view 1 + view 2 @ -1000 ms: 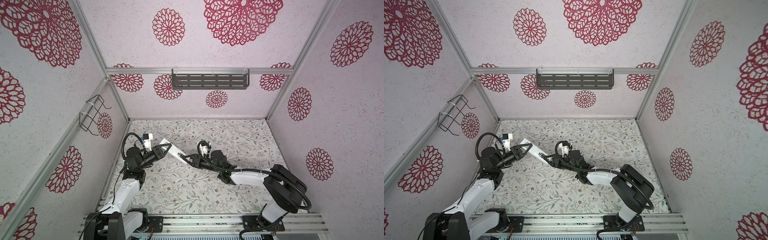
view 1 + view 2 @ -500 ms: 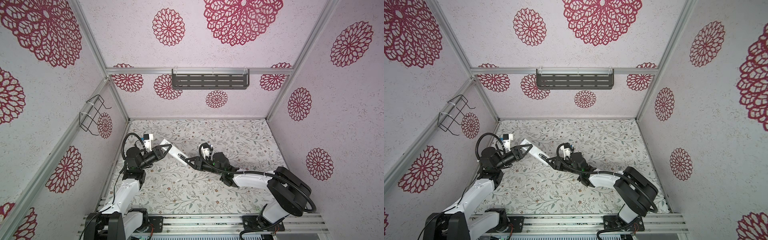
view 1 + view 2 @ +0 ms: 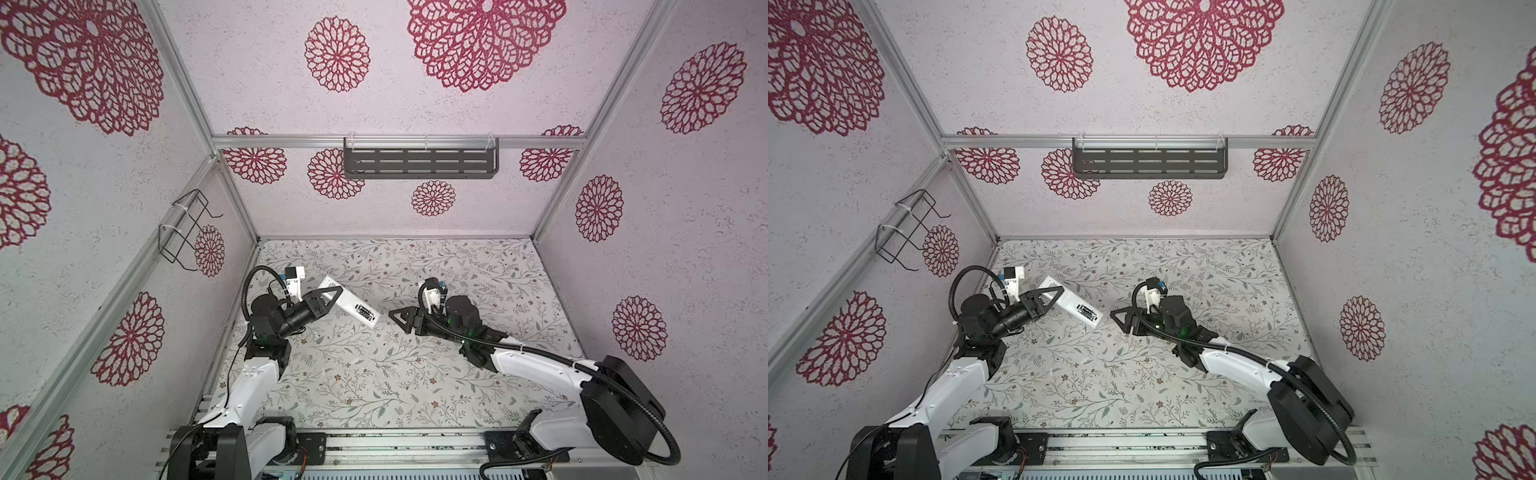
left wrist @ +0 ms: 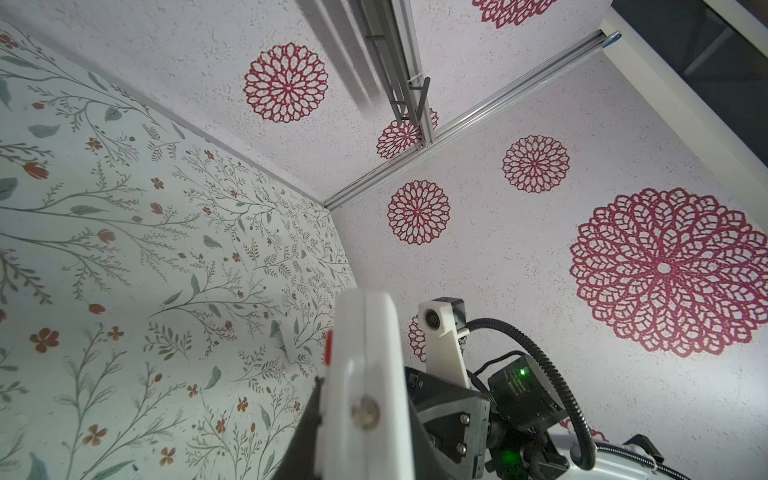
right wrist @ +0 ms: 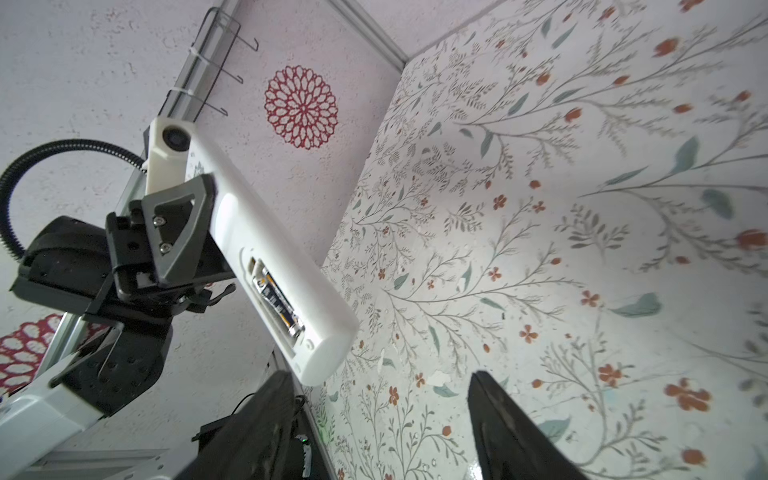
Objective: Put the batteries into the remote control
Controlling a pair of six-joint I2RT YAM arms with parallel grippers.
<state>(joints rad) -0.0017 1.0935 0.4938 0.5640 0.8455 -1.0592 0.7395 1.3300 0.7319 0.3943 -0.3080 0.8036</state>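
The remote control point(image 3: 351, 305) point(image 3: 1077, 305) is a slim white bar held above the floral floor, back side up, with my left gripper point(image 3: 332, 296) point(image 3: 1054, 293) shut on its far half. In the left wrist view the remote control point(image 4: 365, 374) fills the space between the jaws of my left gripper point(image 4: 361, 415). Its battery bay stands uncovered near the free end, and one dark battery point(image 5: 277, 301) with a gold band lies in it. My right gripper point(image 3: 397, 319) point(image 3: 1116, 316) point(image 5: 380, 380) hangs open just right of that end, holding nothing and apart from the remote control point(image 5: 274, 249).
A wire basket point(image 3: 183, 232) hangs on the left wall and a dark slotted shelf point(image 3: 419, 162) on the back wall. Small white scraps point(image 3: 355, 358) lie on the floor point(image 3: 415, 374) in front of the remote.
My right gripper has drawn back to the right from the remote's free end and its jaws have opened. The left gripper still holds the remote in the same place.
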